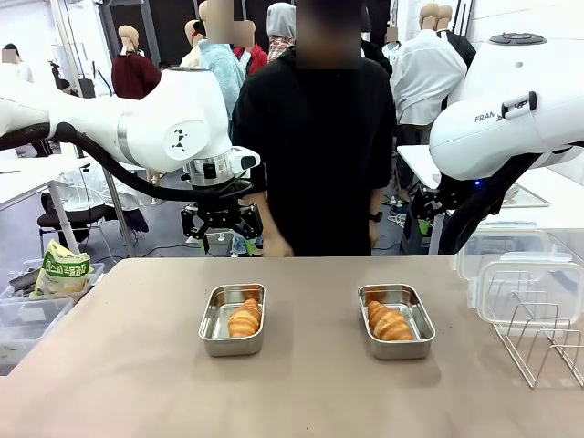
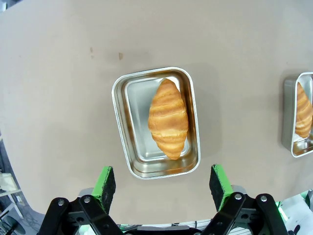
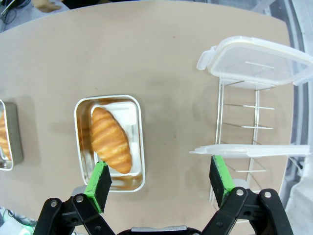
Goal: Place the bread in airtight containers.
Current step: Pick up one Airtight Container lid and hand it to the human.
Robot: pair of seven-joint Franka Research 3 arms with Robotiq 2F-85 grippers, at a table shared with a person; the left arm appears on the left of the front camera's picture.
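Two croissants lie one in each of two steel pans on the brown table. In the front view the left pan (image 1: 209,330) holds one croissant (image 1: 245,318) and the right pan (image 1: 418,326) holds the other (image 1: 390,321). My left gripper (image 1: 220,224) hangs open, high above the table behind the left pan. In the left wrist view it (image 2: 162,182) looks down on that pan (image 2: 122,127) and croissant (image 2: 168,119). The right gripper (image 3: 160,183) is open too, above the table between the right pan (image 3: 138,142) with its croissant (image 3: 111,139) and the rack. Neither holds anything.
Two clear plastic lids (image 1: 511,274) rest on a wire rack (image 1: 538,342) at the table's right end; the right wrist view shows them (image 3: 254,61) as well. A person in black (image 1: 319,137) stands at the far edge. Left of the table are a bag (image 1: 62,269) and clear bins.
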